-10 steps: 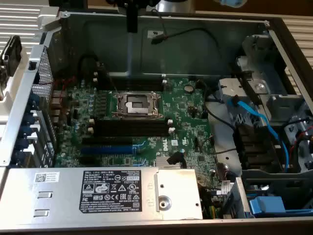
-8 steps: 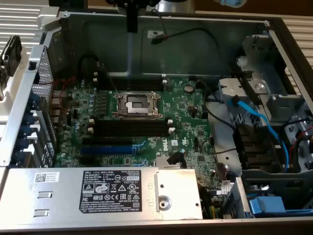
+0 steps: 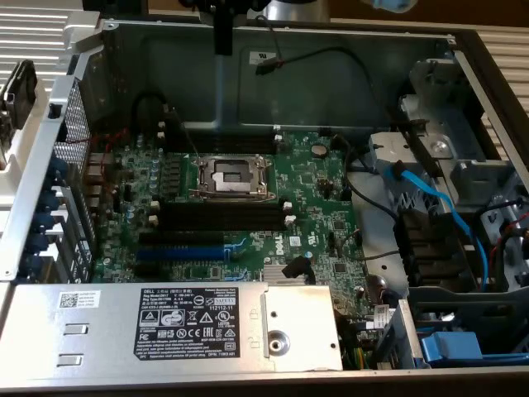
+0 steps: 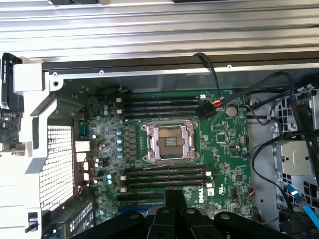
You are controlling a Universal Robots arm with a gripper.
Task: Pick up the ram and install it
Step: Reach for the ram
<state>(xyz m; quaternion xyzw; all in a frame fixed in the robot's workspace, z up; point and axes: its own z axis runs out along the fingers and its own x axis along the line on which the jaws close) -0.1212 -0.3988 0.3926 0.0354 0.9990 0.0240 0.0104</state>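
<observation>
Judging by how things lie, the job sits at its very first step: the pick-up is not yet done. The gripper hangs above the open computer case, over the green motherboard, and carries nothing that I can make out. Its fingers are pressed together, tip against tip, with no green stick pinched between them (the dark tips meet with no gap to speak of). Where the ram lies I cannot tell. The long black memory slots on either side of the CPU socket look empty, so nothing seems to have been installed. The blue expansion slot sits just past one bank of them, toward the power supply, and is not the target.

The next move, as I read it, calls for the fingers to part far enough to take the thin board by its edges, and for a square approach, so that the stick is gripped straight and not skewed. A blue cable runs through the exterior view's right side of the case, well apart from the slots
</observation>
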